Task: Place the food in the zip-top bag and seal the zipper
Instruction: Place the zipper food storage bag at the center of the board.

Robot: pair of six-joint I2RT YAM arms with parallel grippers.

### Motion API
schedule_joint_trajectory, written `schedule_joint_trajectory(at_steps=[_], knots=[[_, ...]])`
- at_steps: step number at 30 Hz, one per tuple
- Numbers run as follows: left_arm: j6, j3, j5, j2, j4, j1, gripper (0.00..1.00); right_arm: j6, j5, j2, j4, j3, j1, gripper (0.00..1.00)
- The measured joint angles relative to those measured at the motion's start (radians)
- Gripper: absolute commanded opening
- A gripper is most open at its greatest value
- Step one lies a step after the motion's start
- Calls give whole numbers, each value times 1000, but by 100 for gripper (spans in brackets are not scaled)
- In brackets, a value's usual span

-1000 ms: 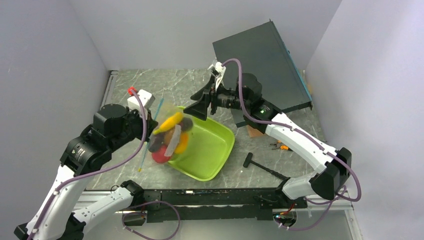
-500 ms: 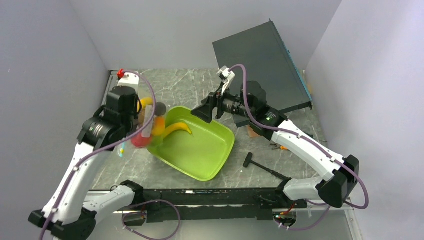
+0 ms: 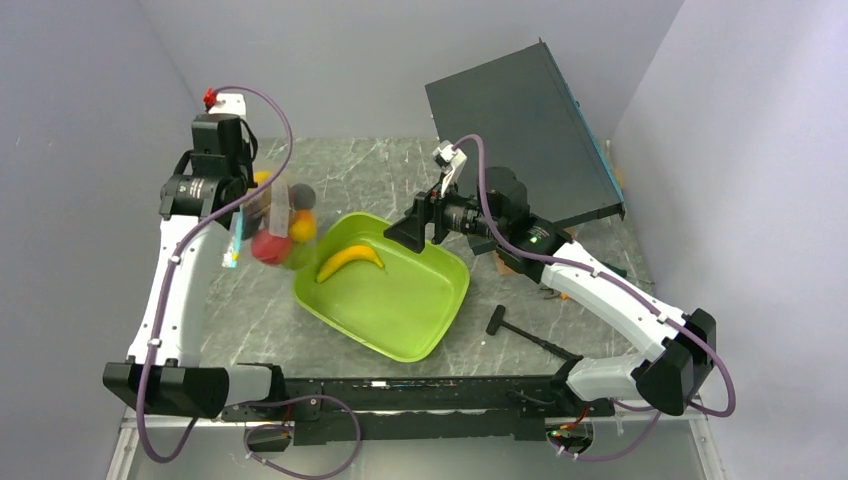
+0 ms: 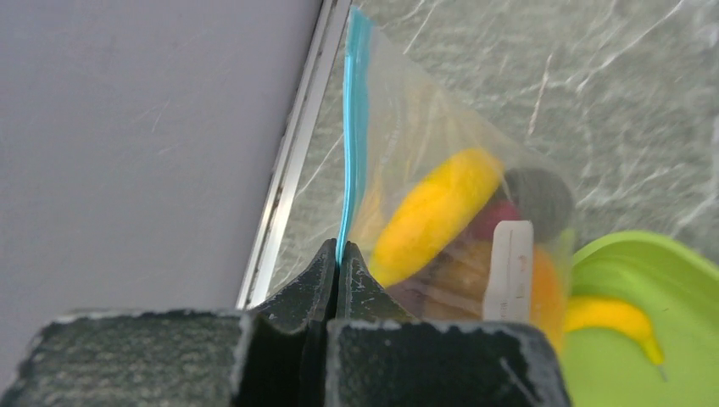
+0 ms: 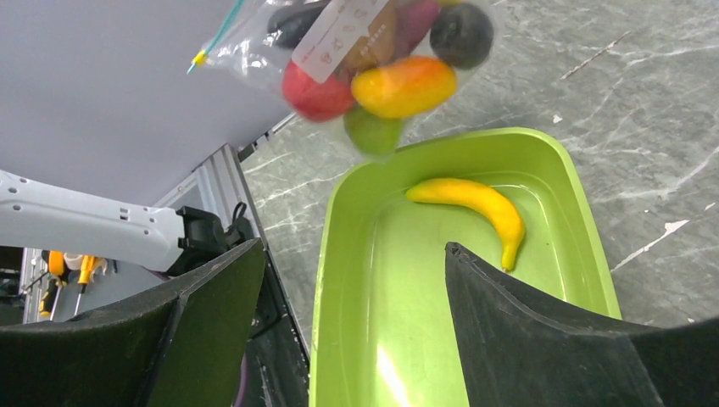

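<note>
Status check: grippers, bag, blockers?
Left gripper shut on zipper, zip-top bag hanging with food. Right gripper open above tray. One banana in tray, unbagged.

Grey marbled table (image 3: 360, 170) with lime-green tray (image 3: 400, 312), black hammer (image 3: 530, 337), dark flat case (image 3: 520, 110) at rear-right

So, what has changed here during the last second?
The left pincer, shut on the zipper, carried the bag to the far left, off the tray. One banana it had hidden now shows in the tray. The right pincer stayed open near the tray's far edge; tray and hammer did not move.
</note>
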Motion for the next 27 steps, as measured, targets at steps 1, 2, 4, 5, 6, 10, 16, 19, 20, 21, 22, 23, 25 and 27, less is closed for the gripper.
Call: schedule_joint_trajectory(at_steps=[1,2,4,5,6,10,16,19,20,21,22,23,25,27], knots=[[-8,26,21,14,0,9,0,0,0,1,-1,0,0,80],[-16,55,44,28,4,22,0,0,0,2,-1,0,0,80],[-36,103,80,53,11,45,0,-2,0,5,-1,0,0,80],[-48,127,98,65,17,57,0,-2,0,7,-2,0,0,80],[-59,146,114,77,24,68,0,-3,0,9,-2,0,0,80],[-82,221,154,130,51,110,0,-3,0,12,-3,0,0,80],[-90,300,200,245,85,163,0,-2,-2,12,-2,-2,0,80],[-121,328,215,323,85,183,0,-2,-5,15,-2,-6,0,80],[-134,335,218,348,89,187,0,-1,-5,17,-2,-6,0,80],[-151,343,230,376,93,193,0,0,-5,19,-2,-7,0,80],[-179,346,256,406,106,203,0,0,-5,19,-2,-8,0,80],[-209,346,286,430,114,211,0,1,-5,19,-1,-12,0,80],[-286,346,382,478,138,235,0,1,-6,20,-2,-17,0,80],[-386,346,495,530,180,269,0,1,-6,21,-2,-18,0,80]])
